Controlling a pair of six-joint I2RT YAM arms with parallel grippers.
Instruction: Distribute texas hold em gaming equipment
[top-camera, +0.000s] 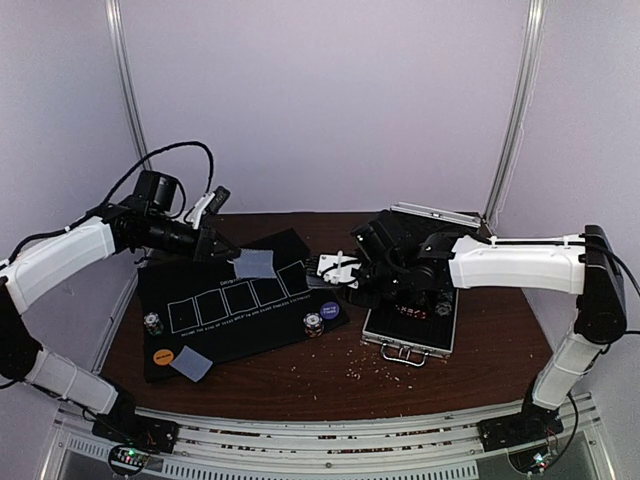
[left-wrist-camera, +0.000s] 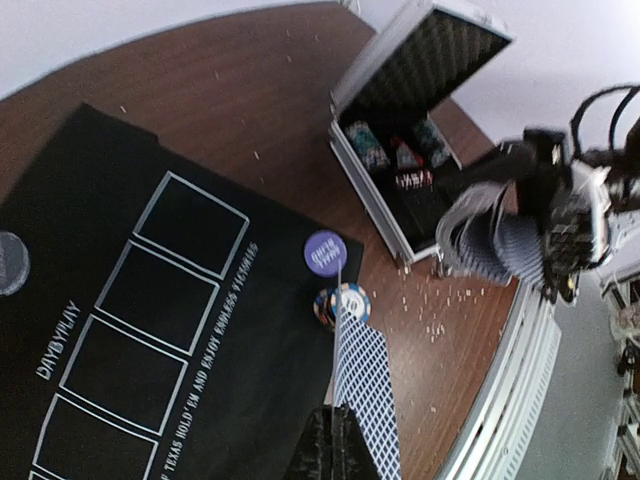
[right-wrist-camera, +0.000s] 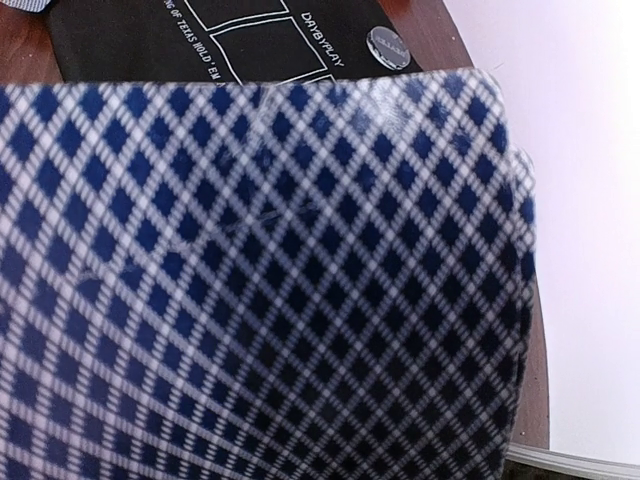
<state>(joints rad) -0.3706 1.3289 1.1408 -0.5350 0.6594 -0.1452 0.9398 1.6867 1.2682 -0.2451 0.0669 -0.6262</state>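
My left gripper (top-camera: 222, 250) is shut on one blue-patterned playing card (top-camera: 255, 263) and holds it over the far part of the black mat (top-camera: 240, 330). In the left wrist view the fingers (left-wrist-camera: 340, 445) pinch that card (left-wrist-camera: 365, 385) edge-on above a striped chip stack (left-wrist-camera: 342, 305) and the purple disc (left-wrist-camera: 325, 252). My right gripper (top-camera: 335, 272) holds a stack of cards (left-wrist-camera: 485, 238) by the mat's right edge. Those cards (right-wrist-camera: 260, 280) fill the right wrist view and hide the jaws. Another chip stack (top-camera: 152, 322), an orange disc (top-camera: 161, 354) and a card (top-camera: 190, 363) lie on the mat's left.
The open silver case (top-camera: 410, 325) lies right of the mat, its lid (top-camera: 435, 215) raised at the back, with chips inside (left-wrist-camera: 385, 150). A grey disc (right-wrist-camera: 388, 45) lies on the mat's far side. Crumbs are scattered on the brown table (top-camera: 330, 375).
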